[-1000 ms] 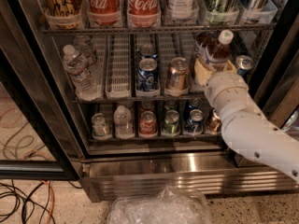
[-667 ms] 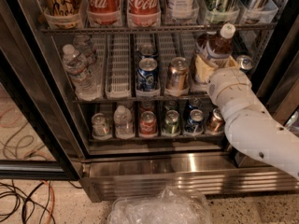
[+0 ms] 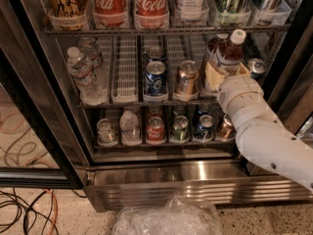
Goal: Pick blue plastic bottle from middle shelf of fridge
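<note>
**Surroundings.** The fridge stands on a speckled floor. Its black-framed glass door is open at the left. Orange and black cables lie on the floor at the lower left. A crumpled clear plastic sheet lies in front of the steel base.

**Shelf contents.** The middle shelf carries these items:
- clear water bottles at its left end
- bare white lane trays next to them
- a blue can and a copper can near the centre, at the front edge

**Task item.** The blue plastic bottle is at the right end of the middle shelf, near the front edge. Its long axis is close to vertical but tilted. The white cap points up and leans toward the right edge, and the pale label is lower left.

**Gripper.** The white arm enters from the lower right. The gripper sits against the lower right side of the bottle. It is closed on the bottle.
</note>
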{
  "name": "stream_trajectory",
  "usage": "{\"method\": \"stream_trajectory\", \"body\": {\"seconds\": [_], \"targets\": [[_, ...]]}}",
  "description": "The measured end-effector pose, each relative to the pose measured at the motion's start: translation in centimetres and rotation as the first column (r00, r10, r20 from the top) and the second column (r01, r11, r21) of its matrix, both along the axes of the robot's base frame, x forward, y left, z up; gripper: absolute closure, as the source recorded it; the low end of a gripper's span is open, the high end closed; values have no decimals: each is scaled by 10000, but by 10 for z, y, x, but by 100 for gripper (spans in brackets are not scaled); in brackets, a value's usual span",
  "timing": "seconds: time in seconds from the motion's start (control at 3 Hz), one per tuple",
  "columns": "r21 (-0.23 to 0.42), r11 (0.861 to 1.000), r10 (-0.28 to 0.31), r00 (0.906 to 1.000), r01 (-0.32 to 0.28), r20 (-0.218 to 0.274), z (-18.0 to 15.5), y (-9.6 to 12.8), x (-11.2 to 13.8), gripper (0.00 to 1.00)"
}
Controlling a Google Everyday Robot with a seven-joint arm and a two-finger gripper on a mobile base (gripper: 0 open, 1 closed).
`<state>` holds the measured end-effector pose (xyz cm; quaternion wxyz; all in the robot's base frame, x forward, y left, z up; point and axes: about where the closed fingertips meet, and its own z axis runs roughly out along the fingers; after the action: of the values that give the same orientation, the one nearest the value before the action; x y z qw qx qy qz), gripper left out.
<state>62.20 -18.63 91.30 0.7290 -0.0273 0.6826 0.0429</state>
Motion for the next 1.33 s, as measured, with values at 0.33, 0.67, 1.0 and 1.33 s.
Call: {"method": "stream_trajectory", "body": {"seconds": [0.33,0.67,1.0,1.33], "targets": [[-3,9999,166,9998,-166,-77,1,4,-2,100],[144,9948,1013,9943,-1009,-318,7,27,-27,100],[959,9738,2136,9740,-2062,-749,7,46,-54,100],[1500,9484,2961,9494,-2792,-1048,-8,42,-79,100]]}}
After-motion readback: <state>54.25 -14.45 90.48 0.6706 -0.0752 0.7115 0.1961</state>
